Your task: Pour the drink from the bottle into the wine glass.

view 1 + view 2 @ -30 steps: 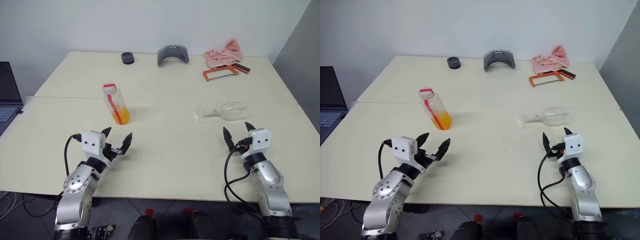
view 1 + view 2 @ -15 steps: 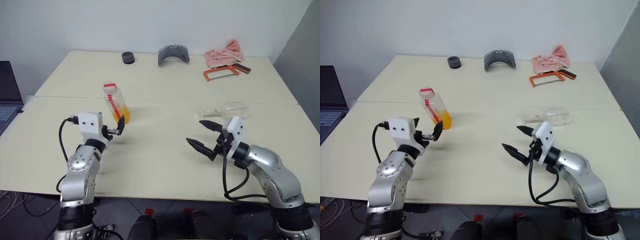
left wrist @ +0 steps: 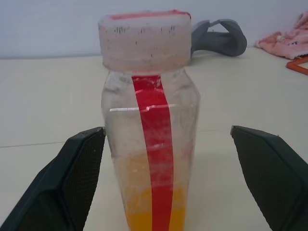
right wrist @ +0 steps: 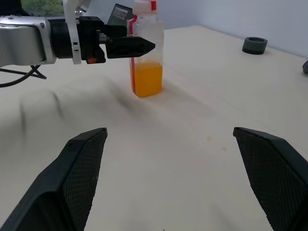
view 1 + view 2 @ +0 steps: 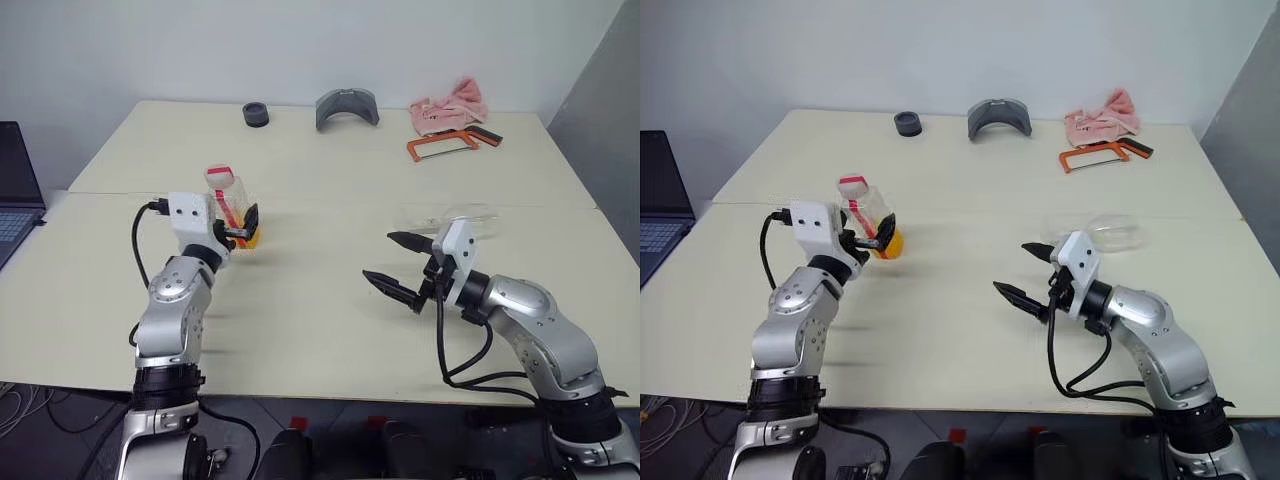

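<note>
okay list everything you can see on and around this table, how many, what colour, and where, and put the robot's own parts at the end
bottle: one, clear with red strip and red-and-white cap, upright on the near table's left part
drink: orange-yellow, fills the bottle's lower part
wine glass: one, clear, lying on its side on the right, beyond the right gripper
ring-shaped object: one, dark grey, far table, left of centre
curved grey piece: one, grey, far table centre
cloth: one, pink, far right
frame-like tool: one, orange and black, in front of the cloth
laptop: one, dark, left edge
tables: two, cream, pushed together
left gripper: black fingers, open, either side of the bottle
right gripper: black fingers, open, pointing towards the bottle
</note>
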Robot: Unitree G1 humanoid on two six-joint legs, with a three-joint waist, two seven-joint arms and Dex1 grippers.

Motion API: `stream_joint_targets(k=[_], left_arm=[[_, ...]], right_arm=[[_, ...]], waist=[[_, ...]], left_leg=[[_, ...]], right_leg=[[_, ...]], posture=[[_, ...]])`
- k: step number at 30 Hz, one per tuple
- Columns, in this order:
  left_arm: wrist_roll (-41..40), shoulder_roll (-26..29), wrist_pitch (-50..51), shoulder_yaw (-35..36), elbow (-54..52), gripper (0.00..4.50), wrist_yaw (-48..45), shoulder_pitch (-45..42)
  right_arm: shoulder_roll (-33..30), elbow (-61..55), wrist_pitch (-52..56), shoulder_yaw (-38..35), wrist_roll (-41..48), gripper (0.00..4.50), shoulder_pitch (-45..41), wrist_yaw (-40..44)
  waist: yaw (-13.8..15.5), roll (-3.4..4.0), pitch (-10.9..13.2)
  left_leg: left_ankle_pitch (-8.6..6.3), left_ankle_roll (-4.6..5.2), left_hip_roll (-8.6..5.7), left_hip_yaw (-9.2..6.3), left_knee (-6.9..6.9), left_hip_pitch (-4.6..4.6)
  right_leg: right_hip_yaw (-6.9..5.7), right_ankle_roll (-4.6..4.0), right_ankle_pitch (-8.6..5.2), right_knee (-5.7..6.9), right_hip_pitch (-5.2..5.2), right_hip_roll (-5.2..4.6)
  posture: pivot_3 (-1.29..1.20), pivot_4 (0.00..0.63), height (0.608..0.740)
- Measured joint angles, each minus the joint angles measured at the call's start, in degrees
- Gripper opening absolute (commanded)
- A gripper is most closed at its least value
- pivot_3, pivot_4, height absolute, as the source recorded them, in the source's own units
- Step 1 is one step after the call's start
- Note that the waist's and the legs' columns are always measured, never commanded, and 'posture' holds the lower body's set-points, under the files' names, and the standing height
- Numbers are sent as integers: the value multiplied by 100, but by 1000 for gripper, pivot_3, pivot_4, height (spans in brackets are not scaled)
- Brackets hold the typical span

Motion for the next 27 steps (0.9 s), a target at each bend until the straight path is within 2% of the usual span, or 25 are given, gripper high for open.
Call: stream_joint_targets(k=[10, 19, 22, 27], left_arm=[[217, 59, -157, -11, 898, 4459, 85, -700], [305, 60, -204, -14, 1128, 4459, 249, -852], [340, 60, -199, -26, 1128, 3872, 282, -853], [349, 59, -121, -46, 1116, 2313, 280, -855]], right_arm=[[137, -6, 138, 323, 92, 4500, -641, 305], [145, 27, 138, 388, 89, 4500, -648, 376], [134, 28, 138, 385, 91, 4500, -648, 391], [114, 28, 152, 364, 135, 4500, -646, 395]], waist=[[0, -5, 2], [-1, -7, 3], [-1, -7, 3], [-1, -7, 3]], left_leg=[[2, -3, -2, -3, 0, -2], [2, -4, -2, -3, 0, -9], [2, -4, -2, -3, 0, -9], [2, -4, -2, -3, 0, -9]], right_leg=[[-3, 0, 0, 0, -2, -2], [-2, 0, 0, -1, -10, -5], [-2, 0, 0, -1, -10, -5], [-2, 0, 0, 0, -11, -6]], posture=[[0, 150, 740], [0, 150, 740], [0, 150, 740], [0, 150, 740]])
